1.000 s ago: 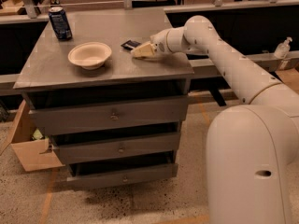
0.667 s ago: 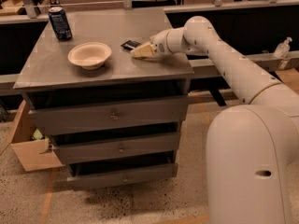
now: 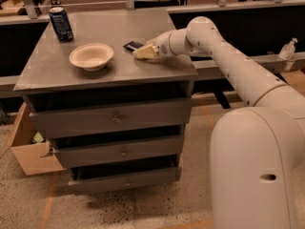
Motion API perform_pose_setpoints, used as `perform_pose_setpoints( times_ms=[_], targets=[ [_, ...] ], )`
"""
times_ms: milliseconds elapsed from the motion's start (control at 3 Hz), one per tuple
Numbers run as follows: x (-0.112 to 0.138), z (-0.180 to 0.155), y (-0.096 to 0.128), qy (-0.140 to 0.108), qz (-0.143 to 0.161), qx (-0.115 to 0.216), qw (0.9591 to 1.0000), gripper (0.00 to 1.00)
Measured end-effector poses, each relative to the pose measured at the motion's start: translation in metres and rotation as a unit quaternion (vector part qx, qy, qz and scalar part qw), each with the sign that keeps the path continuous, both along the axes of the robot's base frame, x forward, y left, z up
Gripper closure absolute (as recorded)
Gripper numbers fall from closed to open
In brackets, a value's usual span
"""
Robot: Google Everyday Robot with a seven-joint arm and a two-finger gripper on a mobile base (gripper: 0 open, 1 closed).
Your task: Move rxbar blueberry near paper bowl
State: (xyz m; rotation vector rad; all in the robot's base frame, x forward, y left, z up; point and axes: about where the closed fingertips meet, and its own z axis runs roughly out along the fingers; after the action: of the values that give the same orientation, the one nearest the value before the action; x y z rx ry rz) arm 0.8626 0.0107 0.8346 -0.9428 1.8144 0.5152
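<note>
The rxbar blueberry (image 3: pixel 133 45), a small dark flat bar, lies on the grey cabinet top (image 3: pixel 95 70), right of the paper bowl (image 3: pixel 91 56). The cream bowl sits upright near the middle of the top. My gripper (image 3: pixel 144 52) is low over the top at the bar's right end, its pale fingers pointing left and touching or nearly touching the bar. About a hand's width of bare surface separates the bar from the bowl's rim.
An upright blue drink can (image 3: pixel 61 24) stands at the back left corner. The cabinet has three drawers (image 3: pixel 114 119) below. A cardboard box (image 3: pixel 29 151) sits on the floor at left. A sanitizer bottle (image 3: pixel 288 49) stands on a ledge at right.
</note>
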Motion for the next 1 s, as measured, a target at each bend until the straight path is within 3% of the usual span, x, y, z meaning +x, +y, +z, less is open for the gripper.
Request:
perform_pose_setpoints(
  times_ms=[333, 667, 1000],
  targets=[
    [0.000, 0.002, 0.000, 0.000, 0.000, 0.000, 1.0000, 0.93],
    [0.000, 0.002, 0.000, 0.000, 0.000, 0.000, 1.0000, 1.00],
    [-0.012, 0.024, -0.003, -0.026, 0.034, -0.018, 0.9989, 1.00]
  ],
)
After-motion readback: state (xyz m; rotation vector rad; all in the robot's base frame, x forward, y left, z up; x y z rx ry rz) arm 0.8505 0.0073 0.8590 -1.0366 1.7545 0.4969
